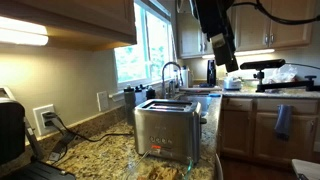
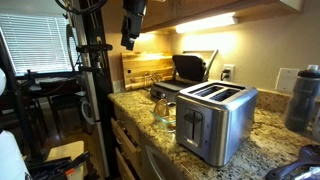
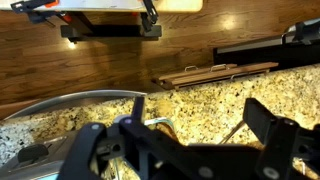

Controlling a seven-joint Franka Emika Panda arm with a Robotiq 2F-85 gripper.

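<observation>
Ext view: kitchen w/ wood cabinets and a window. Speckled brown granite counter (image 1: 100, 150) carries a brushed-steel two-slot toaster (image 1: 165, 128) nr its front edge. Black gripper (image 1: 232, 64) hangs high above, well apart from it, free air all round.

Ext view: gripper (image 2: 129, 42) up at cabinet height. Clear glass bowl (image 2: 163, 106) sits just beside the toaster (image 2: 215, 120), nr counter edge.

Wrist view: gripper (image 3: 180, 150) jaws apart, holding nothing. Bowl (image 3: 90, 100) is below it, then counter edge, then brown wood floor (image 3: 100, 60).
</observation>
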